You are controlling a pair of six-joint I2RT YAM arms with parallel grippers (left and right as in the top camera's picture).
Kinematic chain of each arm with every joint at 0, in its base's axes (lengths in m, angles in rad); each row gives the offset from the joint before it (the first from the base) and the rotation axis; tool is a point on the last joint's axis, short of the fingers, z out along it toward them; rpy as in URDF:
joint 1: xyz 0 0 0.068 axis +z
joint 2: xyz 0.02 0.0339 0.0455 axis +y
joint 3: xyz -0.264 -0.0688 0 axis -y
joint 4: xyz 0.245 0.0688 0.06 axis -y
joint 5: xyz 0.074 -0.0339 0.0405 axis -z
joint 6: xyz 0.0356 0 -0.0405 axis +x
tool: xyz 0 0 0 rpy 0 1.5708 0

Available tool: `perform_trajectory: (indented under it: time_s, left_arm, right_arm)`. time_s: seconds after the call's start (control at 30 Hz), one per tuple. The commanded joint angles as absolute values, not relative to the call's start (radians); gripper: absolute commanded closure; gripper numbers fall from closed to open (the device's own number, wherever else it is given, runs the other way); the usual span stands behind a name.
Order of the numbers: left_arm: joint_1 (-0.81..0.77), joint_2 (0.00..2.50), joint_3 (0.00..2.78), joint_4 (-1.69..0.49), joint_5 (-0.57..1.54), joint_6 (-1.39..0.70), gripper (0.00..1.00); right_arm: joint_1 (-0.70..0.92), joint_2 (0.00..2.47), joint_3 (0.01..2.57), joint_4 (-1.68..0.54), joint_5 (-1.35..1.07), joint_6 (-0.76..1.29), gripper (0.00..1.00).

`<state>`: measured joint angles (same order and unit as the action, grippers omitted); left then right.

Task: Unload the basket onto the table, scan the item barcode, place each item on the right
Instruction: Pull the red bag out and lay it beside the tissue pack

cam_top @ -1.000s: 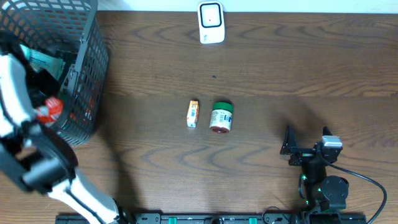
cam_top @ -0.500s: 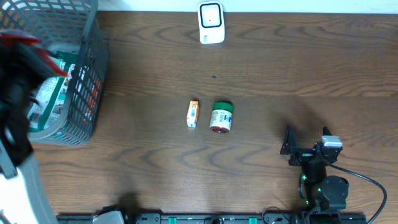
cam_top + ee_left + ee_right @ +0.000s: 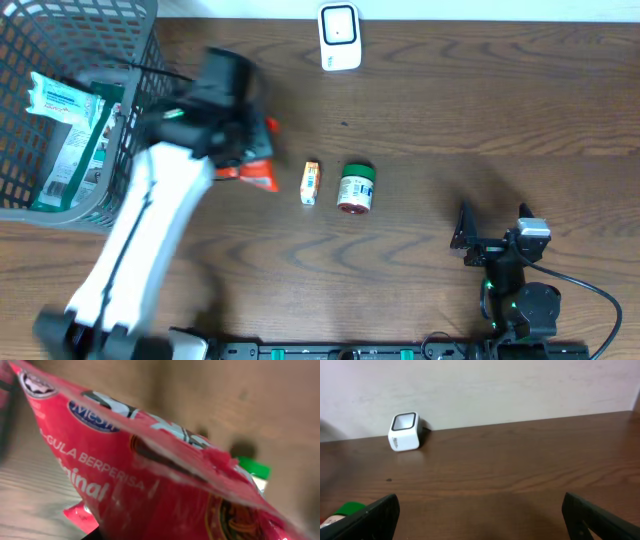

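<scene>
Right, the pouch (image 3: 255, 172) is a red glossy film pkt. It looks airborne under the left gripper (image 3: 243, 150), between the basket (image 3: 140, 120) and the carton (image 3: 311, 183), just beside the carton.

Left fingers are hidden behind the film in the wrist view and blurred overhead. Judging by how the pouch hangs off the arm, they're pinching it near one edge.

Handling (my read):
- Light, soft and crinkly, so it will flop and curl rather than hold a flat face.
- Film looks slick; a pinch on the puffy middle could slide or crush the contents.
- Best hold is prob. the flat sealed edge or a corner, letting the printed panel hang free.
- No barcode seen on the side shown, so it's prob. on the other face and may need a wrist turn.
- Gloss could throw glare at the scanner (image 3: 339, 37).

Surface: dark wood-grain table (image 3: 450, 110), flat and smooth, w/ a pale wall (image 3: 520, 385) behind it.

Room:
- Scanner sits at the far edge, well apart from the pouch, w/ nothing standing on the table between them.
- Carton and green-lidded jar (image 3: 355, 189) lie mid-table, near each other but not touching. The jar is on its side.
- Basket at far left holds green-white pkts.
- Right gripper (image 3: 480, 510) is parked at the near right, fingers spread wide, holding nothing, well apart from it all.
</scene>
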<state>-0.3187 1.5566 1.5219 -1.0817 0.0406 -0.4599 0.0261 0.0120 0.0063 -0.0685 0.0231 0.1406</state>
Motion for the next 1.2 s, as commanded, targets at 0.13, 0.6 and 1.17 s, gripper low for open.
perform_trajectory:
  time_s: [0.13,0.6,1.17]
  left_arm:
    - [-0.348,1.890,1.478,-0.954,0.015,-0.504,0.64]
    - [-0.333,1.956,1.463,-0.910,-0.016,-0.503,0.59]
    - [-0.288,1.876,1.502,-0.940,0.022,-0.447,0.92]
  right_arm:
    - [0.020,0.008,0.006,-0.072,0.032,0.133,0.01]
    - [0.020,0.008,0.006,-0.072,0.032,0.133,0.01]
    - [0.020,0.008,0.006,-0.072,0.032,0.133,0.01]
